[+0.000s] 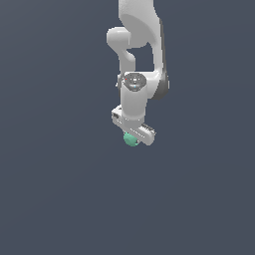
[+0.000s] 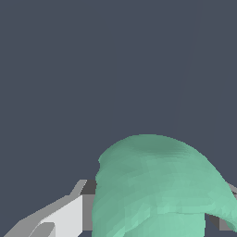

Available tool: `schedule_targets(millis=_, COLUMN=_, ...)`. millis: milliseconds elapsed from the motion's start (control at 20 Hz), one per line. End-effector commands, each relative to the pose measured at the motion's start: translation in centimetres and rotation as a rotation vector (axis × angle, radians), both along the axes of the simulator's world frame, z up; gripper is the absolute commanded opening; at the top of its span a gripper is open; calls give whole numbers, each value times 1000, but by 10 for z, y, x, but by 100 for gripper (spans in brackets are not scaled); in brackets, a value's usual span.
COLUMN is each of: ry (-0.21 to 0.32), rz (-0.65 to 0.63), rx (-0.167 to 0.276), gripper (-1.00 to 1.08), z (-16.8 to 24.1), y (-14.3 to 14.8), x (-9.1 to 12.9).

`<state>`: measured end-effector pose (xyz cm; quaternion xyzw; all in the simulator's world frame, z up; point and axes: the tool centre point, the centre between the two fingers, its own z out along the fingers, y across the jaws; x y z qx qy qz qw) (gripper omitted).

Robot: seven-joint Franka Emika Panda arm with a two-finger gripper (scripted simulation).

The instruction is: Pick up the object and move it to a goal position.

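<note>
The object [image 1: 131, 140] is a small teal-green lumpy item showing just under the white hand of my arm in the exterior view. In the wrist view the object [image 2: 157, 185] fills much of the picture, pressed between the fingers [image 2: 65, 215]. My gripper [image 1: 133, 137] is shut on it. Most of the object is hidden by the hand in the exterior view. No goal marker is visible.
A plain dark blue-grey surface [image 1: 60, 189] fills the background of both views. The white arm [image 1: 139, 40] comes down from the top of the exterior view.
</note>
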<state>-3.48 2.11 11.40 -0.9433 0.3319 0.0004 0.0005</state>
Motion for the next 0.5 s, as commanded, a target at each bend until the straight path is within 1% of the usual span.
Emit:
schedule_targets(millis=0, ry=-1, rz=-1, rx=0, gripper=-100, z=24, y=-17, x=0)
schedule_targets(millis=450, ry=-1, rz=-1, rx=1, gripper=-100, z=117, y=-84, x=2)
